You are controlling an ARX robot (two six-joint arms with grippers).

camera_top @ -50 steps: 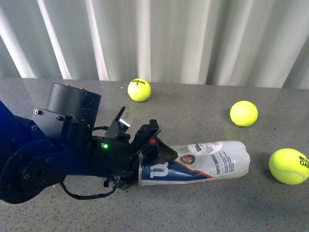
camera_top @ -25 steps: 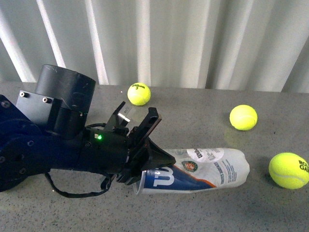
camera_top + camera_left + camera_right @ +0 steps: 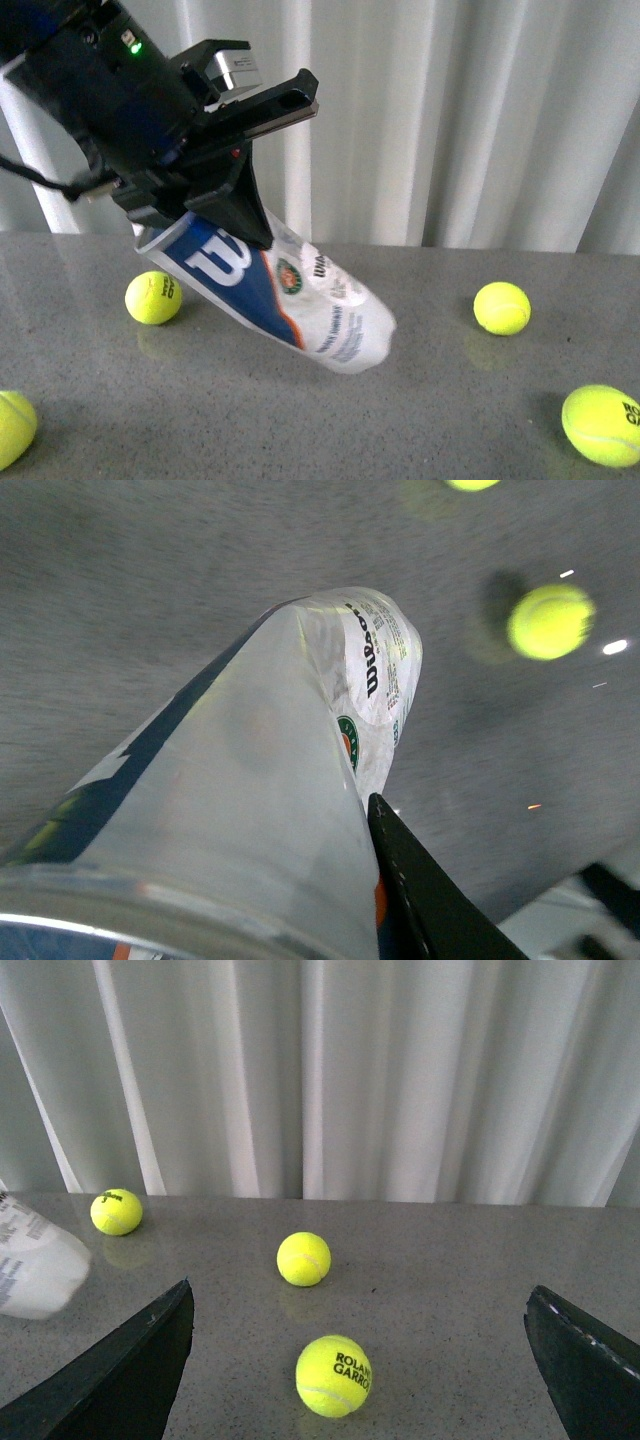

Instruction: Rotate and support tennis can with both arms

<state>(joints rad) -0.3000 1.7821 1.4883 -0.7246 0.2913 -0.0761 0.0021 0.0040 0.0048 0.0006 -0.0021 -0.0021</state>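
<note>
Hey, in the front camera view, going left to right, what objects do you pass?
Yellow tennis ball at the left edge → second yellow tennis ball → clear plastic tennis can with navy label, tilted → third yellow tennis ball → yellow tennis ball nearest the right edge.

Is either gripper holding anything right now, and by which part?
The left gripper grips the clear plastic tennis can with the navy label at its rimmed end. The right gripper is open and empty.
</note>
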